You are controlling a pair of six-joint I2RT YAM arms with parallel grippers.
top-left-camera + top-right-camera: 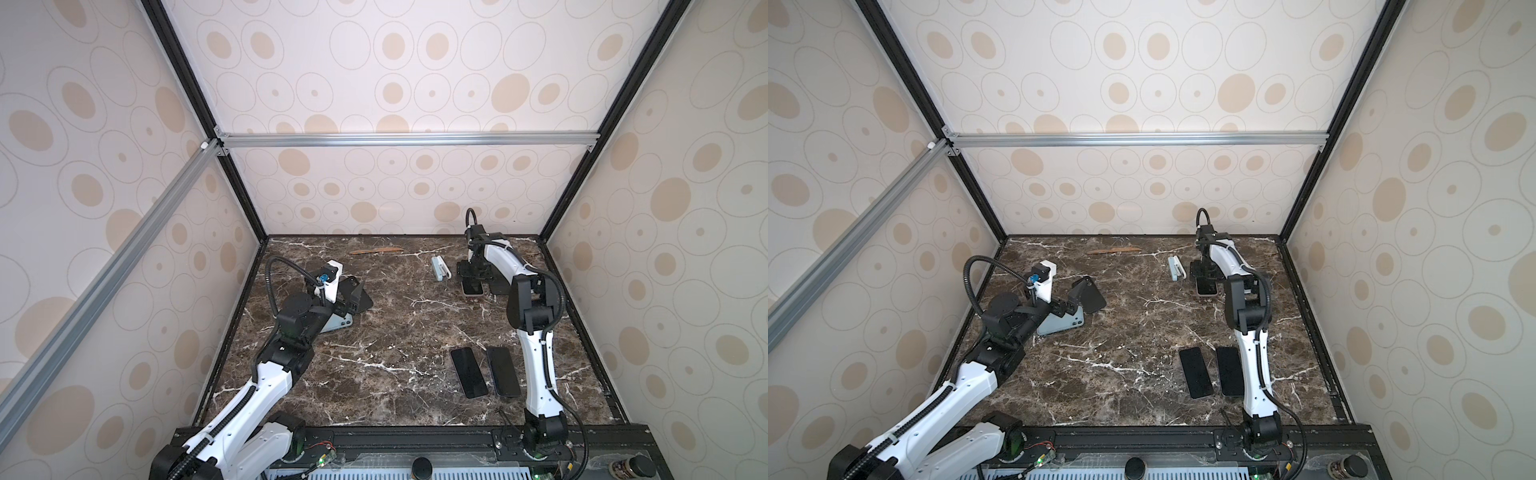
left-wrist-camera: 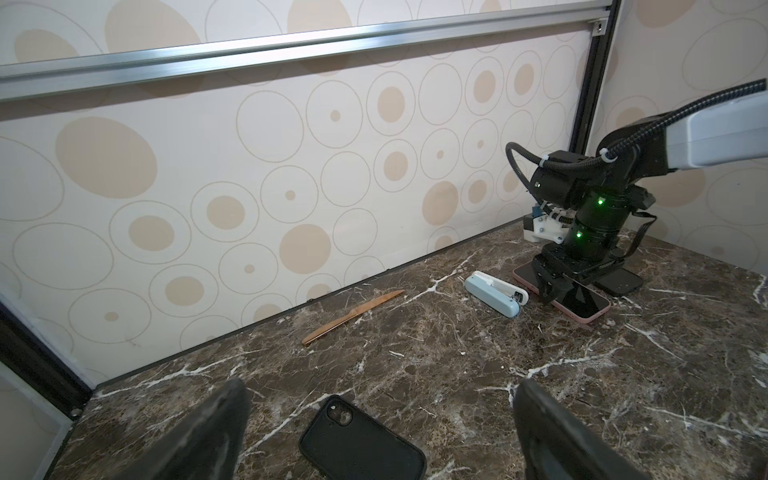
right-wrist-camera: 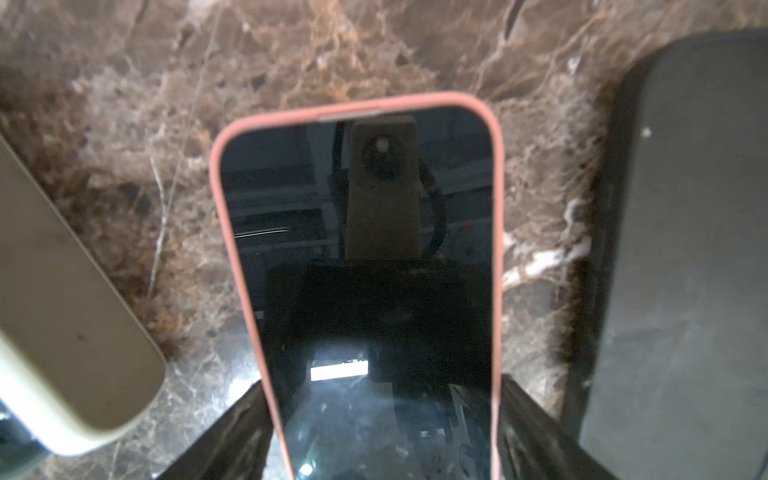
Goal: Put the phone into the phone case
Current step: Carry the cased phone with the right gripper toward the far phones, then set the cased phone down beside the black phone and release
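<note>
Step in hand: I judge the seating step is all but done. The glossy black-screened phone point(image 3: 365, 270) lies screen-up inside the pink soft-rimmed phone case point(image 3: 498, 249), and the rim shows all round the end I can see.
Where it is: flat on the dark brown, white-veined marble tabletop point(image 1: 395, 332), far right. It sits between the pale blue plastic stapler point(image 2: 494, 293) and a flat dark grey slab point(image 3: 685, 249), which may be another phone or case.
Right gripper point(image 3: 384, 395): its fingers straddle the cased phone's long sides near one end. I cannot tell whether they pinch it or stand just off it.
Left gripper point(image 2: 382, 388): the fingers are spread wide and hold nothing, high above a matte black case with a camera cut-out point(image 2: 361, 440). A pale teal phone-shaped slab point(image 1: 1067, 326) lies just beside it.
Next move: I would check that the unseen end is seated, then lift the right gripper straight up. A sideways pull could drag the phone.
Edges: the far wall is near the right gripper. The stapler and grey slab sit close on either flank, so there is little sideways room.
Open room: the middle of the table is bare. A flat black phone point(image 1: 468, 372) and a second flat black phone point(image 1: 503, 371) lie near the front right. A thin copper-coloured knife point(image 1: 376, 250) lies along the far edge.
</note>
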